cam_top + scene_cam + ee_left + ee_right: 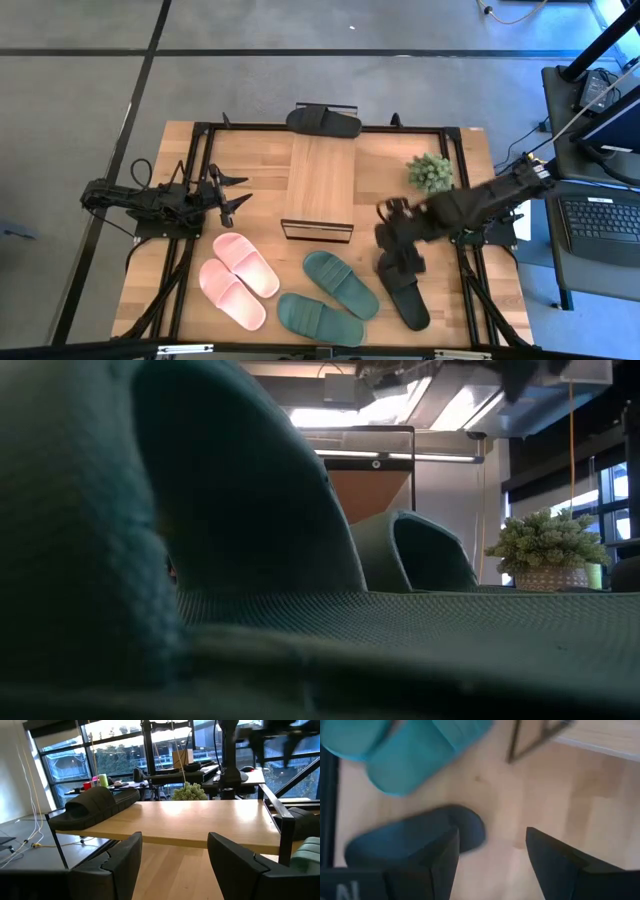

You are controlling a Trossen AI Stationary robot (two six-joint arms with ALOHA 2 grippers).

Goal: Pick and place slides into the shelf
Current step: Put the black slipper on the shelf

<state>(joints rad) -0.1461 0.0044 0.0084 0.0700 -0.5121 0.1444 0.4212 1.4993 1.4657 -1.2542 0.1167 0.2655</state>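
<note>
Green slide (250, 560) fills the foreground; shelf (320, 185) holds one black slide (323, 121); both hands seemingly apart.

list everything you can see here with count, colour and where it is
pink slides: two, pale pink, side by side on the table's front left
green slides: two, dark green, front centre of the table
black slide on shelf: one, black, at the shelf's far end
black slide on table: one, black, front right, under the right claw
shelf: one, light wood in a black frame, table centre
plant: one, green, in a small pot right of the shelf
table: one, light wood
laptop: one, dark, on a stand off the table's right
left claw: open, empty, left of the shelf
right claw: open, above the black slide on the table
</note>
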